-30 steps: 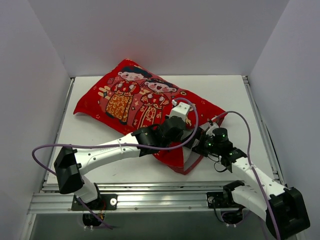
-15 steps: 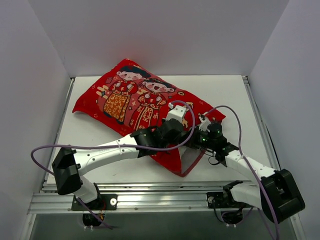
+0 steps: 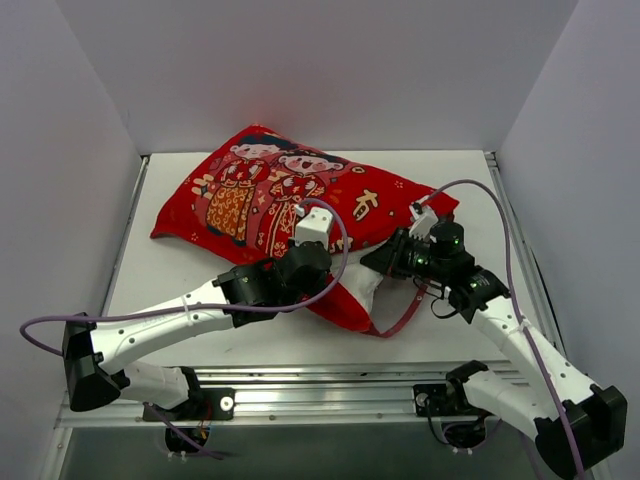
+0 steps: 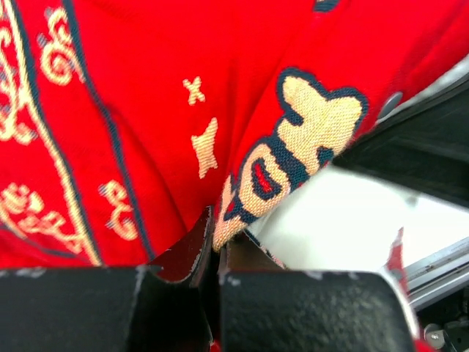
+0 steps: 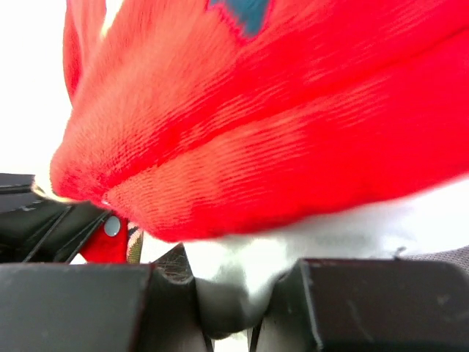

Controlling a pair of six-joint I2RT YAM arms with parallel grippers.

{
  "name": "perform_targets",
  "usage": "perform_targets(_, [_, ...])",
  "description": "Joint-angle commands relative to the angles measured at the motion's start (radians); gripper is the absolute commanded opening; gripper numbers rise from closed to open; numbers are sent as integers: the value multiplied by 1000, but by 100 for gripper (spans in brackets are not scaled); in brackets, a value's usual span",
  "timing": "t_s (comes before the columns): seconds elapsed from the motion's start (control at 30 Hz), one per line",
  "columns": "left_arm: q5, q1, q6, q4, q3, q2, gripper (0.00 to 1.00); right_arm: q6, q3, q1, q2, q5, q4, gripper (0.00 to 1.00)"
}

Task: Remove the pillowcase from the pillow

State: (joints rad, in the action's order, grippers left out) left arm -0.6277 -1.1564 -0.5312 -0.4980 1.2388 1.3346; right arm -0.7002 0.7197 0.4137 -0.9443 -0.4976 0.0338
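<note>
pillowcase [image 3: 280, 190] lies across counter [image 3: 170, 270], far left to near right, mouth at near right with white pillow [image 3: 362, 285] corner poking out; left pincer [image 4: 215, 236] clamped tight on its red hem, right pincer [image 5: 233, 286] pinched on the pillow corner, likely set for opposing pulls to strip it off

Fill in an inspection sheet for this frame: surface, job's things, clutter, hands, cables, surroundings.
Surface: white table, with the pillowcase lying on it.
Job's things: red pillowcase still mostly on; a white pillow corner shows at the near open end.
Clutter: nothing seen.
Hands: left hand shut on the pillowcase edge; right hand shut on white fabric, seemingly the pillow.
Cables: purple cables loop off both wrists.
Surroundings: white walls on three sides; metal rail at the near edge.
</note>
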Motion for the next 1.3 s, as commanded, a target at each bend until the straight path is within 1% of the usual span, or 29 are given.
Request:
perform_targets(0.0, [-37,3,-23,-168,-50,-60,2,90,193,-36,35,146,63,0])
perform_targets(0.13, [-14,3,-56,-206,-96,-121,2,107,262,-42,-8,165,40,0])
perform_targets(0.2, [-24,3,-73,-243,-127,-144,2,111,283,-47,-33,174,25,0])
perform_targets(0.27, [-65,9,-107,-276,-154,-176,2,113,305,-55,-43,172,14,0])
perform_targets(0.3, [-111,14,-121,-313,-183,-186,2,111,311,-55,-45,169,14,0])
perform_targets(0.37, [-150,40,-153,-329,-214,-195,2,105,331,-58,-47,159,14,0])
perform_targets(0.4, [-182,53,-168,-315,-251,-192,2,100,337,-56,-48,151,14,0])
perform_targets(0.47, [-187,99,-211,-288,-275,-169,3,87,357,-58,-54,137,18,0])
perform_targets(0.5, [-197,148,-225,-254,-286,-157,3,79,363,-58,-57,117,18,0])
perform_targets(0.6, [-282,227,-276,-191,-305,-108,3,59,382,-58,-62,87,14,0])
perform_targets(0.67, [-346,250,-294,-156,-312,-69,3,56,398,-58,-53,79,-4,0])
perform_targets(0.7, [-372,256,-303,-110,-321,-57,3,56,405,-58,-48,76,-11,0])
perform_targets(0.77, [-431,291,-329,-68,-349,-20,6,50,415,-56,-30,70,-21,0])
perform_targets(0.8, [-444,311,-352,-79,-349,-11,8,47,419,-58,-25,65,-21,0])
perform_targets(0.83, [-463,348,-416,-89,-346,4,9,41,417,-58,-21,53,-21,0])
perform_targets(0.87, [-498,365,-438,-76,-348,9,12,35,412,-58,-10,42,-12,0])
perform_targets(0.9, [-507,380,-446,-45,-354,14,17,19,394,-58,-8,31,-6,0])
perform_targets(0.97, [-498,417,-391,44,-372,21,19,5,373,-58,-5,-1,14,0])
perform_targets(1.0, [-498,423,-371,126,-375,24,19,-1,359,-56,-5,-18,21,0])
perform_targets(1.07, [-520,445,-346,177,-369,40,20,-10,328,-58,-4,-51,25,0])
perform_targets(1.13, [-553,472,-328,217,-351,63,22,8,320,-58,15,-39,-14,0])
perform_targets(1.17, [-550,510,-314,229,-345,73,23,17,319,-58,22,-20,-26,0])
perform_targets(1.2, [-508,532,-300,249,-331,87,25,27,319,-58,28,-10,-29,0])
perform_targets(1.27, [-419,569,-289,225,-300,124,32,39,311,-58,35,-4,-58,0])
